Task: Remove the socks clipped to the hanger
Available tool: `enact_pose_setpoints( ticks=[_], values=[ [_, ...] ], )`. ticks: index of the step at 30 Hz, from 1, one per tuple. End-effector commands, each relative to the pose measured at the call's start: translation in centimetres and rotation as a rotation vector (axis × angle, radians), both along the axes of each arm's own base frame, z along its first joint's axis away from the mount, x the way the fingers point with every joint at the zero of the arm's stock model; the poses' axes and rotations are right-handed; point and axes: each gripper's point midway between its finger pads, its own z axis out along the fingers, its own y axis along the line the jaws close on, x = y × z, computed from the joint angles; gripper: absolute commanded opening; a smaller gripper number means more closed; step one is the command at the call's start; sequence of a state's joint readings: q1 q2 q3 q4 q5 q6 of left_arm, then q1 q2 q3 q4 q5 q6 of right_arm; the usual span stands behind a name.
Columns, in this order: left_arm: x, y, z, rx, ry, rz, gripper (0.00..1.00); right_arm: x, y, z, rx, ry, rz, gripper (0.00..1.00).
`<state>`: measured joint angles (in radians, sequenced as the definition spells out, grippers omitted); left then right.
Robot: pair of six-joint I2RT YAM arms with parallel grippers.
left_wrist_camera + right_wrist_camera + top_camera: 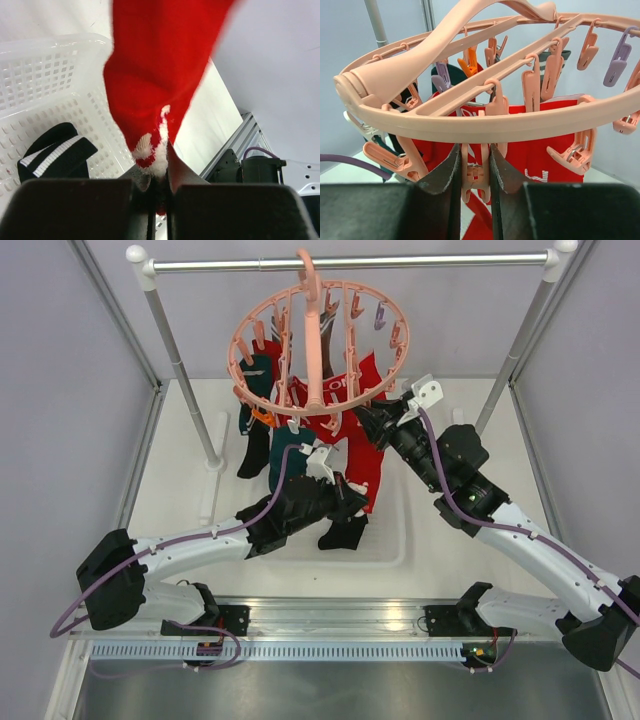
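Note:
The salmon-pink hanger [318,340] hangs by its hook from the grey rail, with red socks [352,425] and dark teal socks [256,390] clipped under it. My left gripper [352,498] is shut on the toe end of a hanging red sock [155,65] with white marks, over the white basket. My right gripper [372,418] is shut on a pink clip [475,172] under the hanger ring [485,125], squeezing its handles; red sock fabric [540,155] hangs behind it. A black sock with white stripes [55,152] lies in the basket.
A white perforated basket [395,540] sits on the table under the hanger, also in the left wrist view [45,75]. The grey rail [350,262] rests on two upright posts [180,370]. Grey walls close both sides.

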<state>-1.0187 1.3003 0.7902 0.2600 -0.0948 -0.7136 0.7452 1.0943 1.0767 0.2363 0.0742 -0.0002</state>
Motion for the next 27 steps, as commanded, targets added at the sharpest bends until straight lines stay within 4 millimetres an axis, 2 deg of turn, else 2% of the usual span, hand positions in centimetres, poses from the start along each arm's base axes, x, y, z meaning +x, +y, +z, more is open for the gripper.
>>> enact_pose_setpoints(
  ticks=[1,2,4,9,15,21,23,25,26,27],
  values=[
    [-0.3,-0.3,1.3,-0.034,-0.015,-0.015,0.02,-0.3,-0.8,3.1,0.068,-0.061,-0.027,0.18],
    [-0.4,-0.2,1.3,-0.034,-0.015,-0.015,0.02,-0.3,-0.8,3.1,0.068,-0.061,-0.027,0.13],
    [-0.5,-0.1,1.6,-0.041,-0.016,-0.018,0.02,-0.3,-0.9,3.2,0.070,-0.062,-0.030,0.09],
    [-0.1,0.6,1.4,-0.015,-0.026,0.014,0.02,-0.1,-0.9,2.8,0.059,-0.051,-0.038,0.09],
    [1.0,1.5,-0.9,0.064,-0.035,0.071,0.02,0.3,-1.0,2.1,0.053,-0.034,-0.057,0.10],
    [2.3,3.2,-3.3,0.110,0.013,0.141,0.02,0.7,-1.6,1.6,0.040,-0.008,-0.096,0.12],
    [2.4,3.5,-4.0,0.123,0.023,0.146,0.14,0.9,-1.9,1.2,0.036,0.003,-0.115,0.15],
    [2.1,3.4,-4.4,0.133,0.029,0.125,0.36,0.9,-2.0,1.1,0.036,0.003,-0.119,0.21],
    [1.9,3.3,-4.6,0.141,0.024,0.109,0.53,0.9,-2.0,1.0,0.034,0.005,-0.119,0.22],
    [1.8,3.3,-4.6,0.141,0.023,0.100,0.60,0.9,-2.0,1.0,0.034,0.005,-0.119,0.24]
  ],
)
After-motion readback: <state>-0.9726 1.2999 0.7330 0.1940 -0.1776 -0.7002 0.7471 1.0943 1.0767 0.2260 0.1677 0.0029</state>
